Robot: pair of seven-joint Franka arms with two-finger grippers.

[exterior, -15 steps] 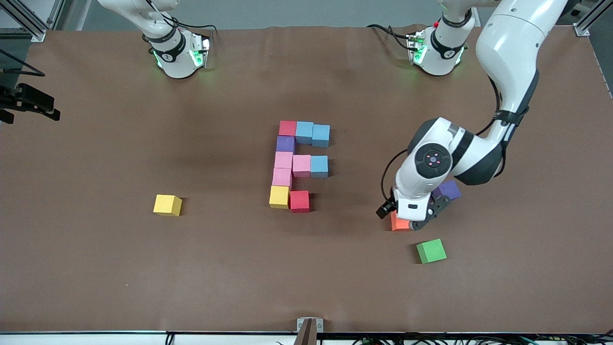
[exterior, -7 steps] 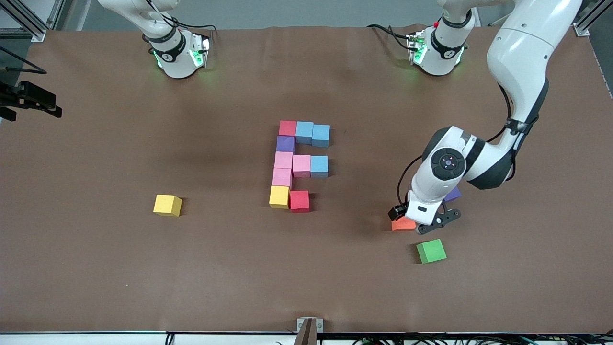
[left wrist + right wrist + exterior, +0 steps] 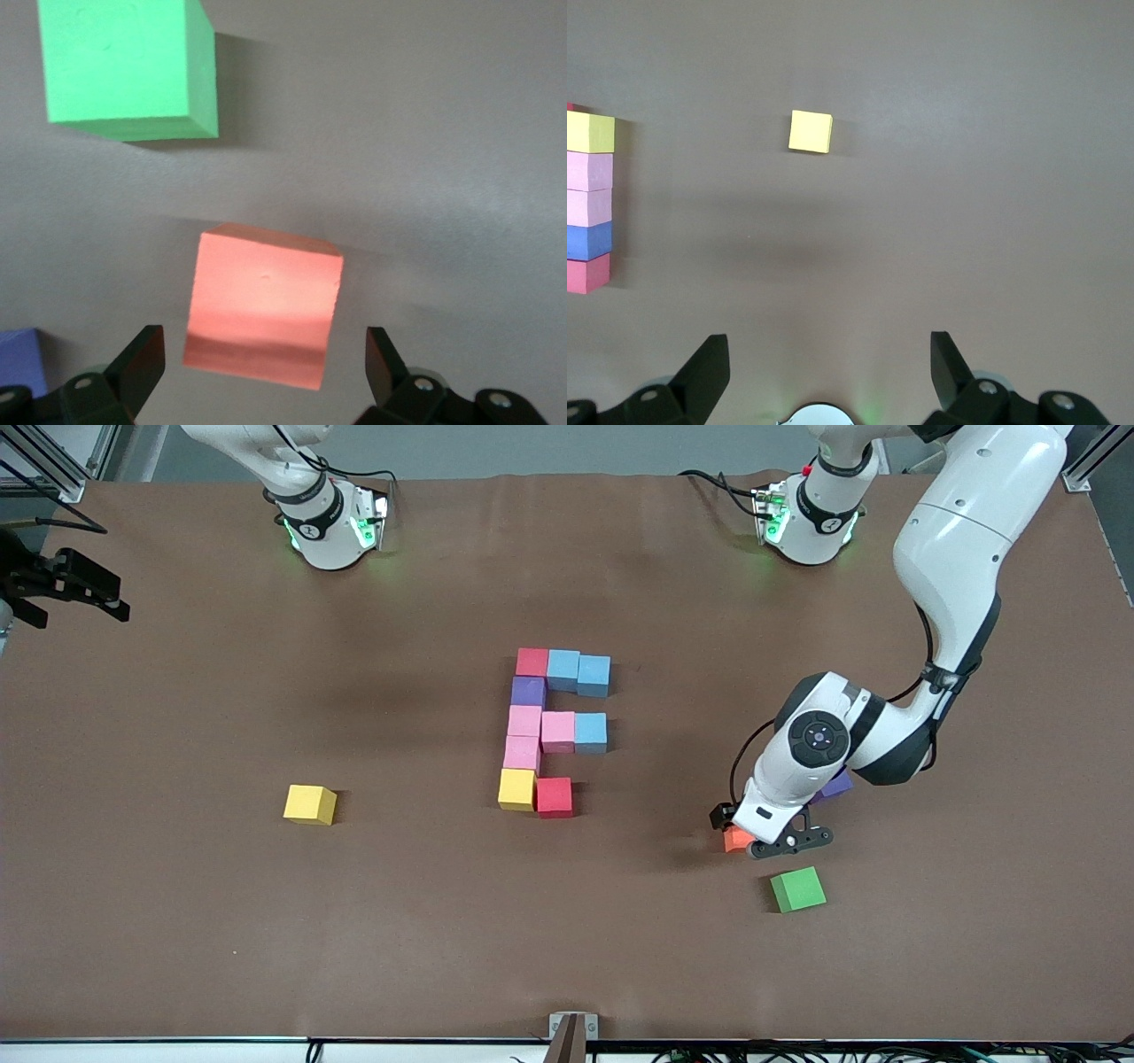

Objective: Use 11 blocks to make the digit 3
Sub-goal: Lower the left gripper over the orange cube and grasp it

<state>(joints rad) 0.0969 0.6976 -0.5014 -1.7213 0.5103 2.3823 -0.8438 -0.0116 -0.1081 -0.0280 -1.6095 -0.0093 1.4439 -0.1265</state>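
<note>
— Since a second ago the left gripper (image 3: 769, 838) has slid toward the green cube (image 3: 798, 889), covering more of the orange block (image 3: 734, 839); the right gripper (image 3: 66, 584) has moved a little at the right arm's end of the table.

— How do the left fingers (image 3: 140, 359) stand?

— Spread wide, either side of the orange block (image 3: 264, 304), not touching it. The block sits flat on the table (image 3: 354, 921).

— And the right gripper?

— Spread wide too, holding nothing, up over the table edge; that arm waits.

— Where is the figure?

— The digit 3 (image 3: 551, 731) lies mid-table with ten cubes: three in the top bar, three in the middle, two in the bottom. A loose purple block (image 3: 837, 784) peeks from under the left arm, and a loose yellow block (image 3: 310, 804) lies toward the right arm's end.
</note>
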